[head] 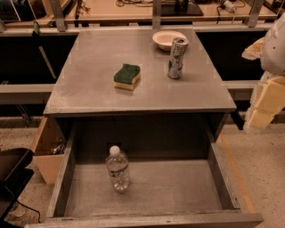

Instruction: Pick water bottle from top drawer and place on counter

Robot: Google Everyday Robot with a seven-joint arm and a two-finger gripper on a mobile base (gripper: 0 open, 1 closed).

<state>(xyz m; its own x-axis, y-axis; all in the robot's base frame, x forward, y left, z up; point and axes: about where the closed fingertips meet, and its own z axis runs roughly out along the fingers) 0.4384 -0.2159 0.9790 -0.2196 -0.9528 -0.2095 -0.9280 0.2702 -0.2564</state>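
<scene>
The water bottle is clear with a white cap and stands upright on the floor of the open top drawer, left of its middle and towards the back. The grey counter lies above and behind the drawer. My gripper is a cream-coloured shape at the right edge of the camera view. It hangs beside the counter's front right corner, above the floor and well away from the bottle. It holds nothing that I can see.
On the counter stand a silver can, a green and yellow sponge and a white bowl. A tan wooden box sits left of the drawer. A wooden workbench with cables runs behind.
</scene>
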